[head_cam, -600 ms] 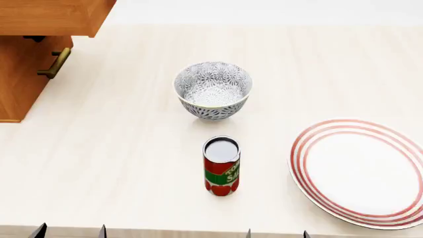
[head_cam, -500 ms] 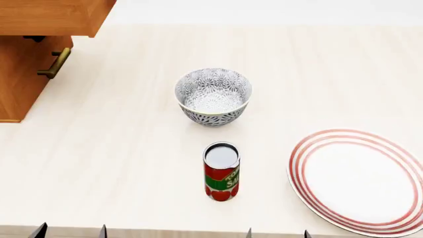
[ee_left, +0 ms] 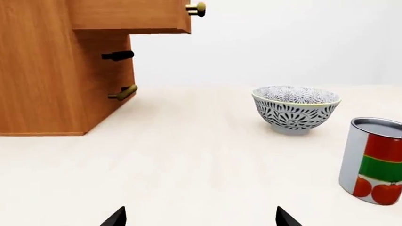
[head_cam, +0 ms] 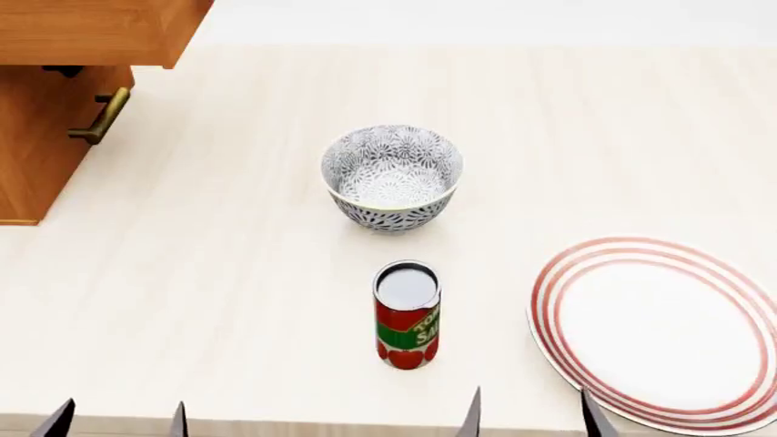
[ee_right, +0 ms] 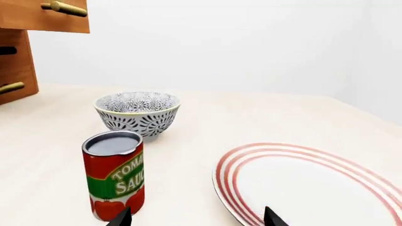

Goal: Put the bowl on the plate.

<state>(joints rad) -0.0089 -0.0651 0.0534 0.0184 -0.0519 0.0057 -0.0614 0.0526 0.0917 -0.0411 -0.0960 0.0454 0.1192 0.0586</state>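
Head view is showing the bowl [head_cam: 391,177] sitting upright on the table [head_cam: 218,273], just beyond the can [head_cam: 407,314]. The plate [head_cam: 660,331] is lying to the can's right, apart from it. I am holding both my left gripper [head_cam: 118,421] and right gripper [head_cam: 530,414] with jaws apart, gripping nothing, nearer me than the can.

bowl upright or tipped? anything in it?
Upright and empty: the bowl sits on its base, rim level, and its patterned inside is bare in the head view.
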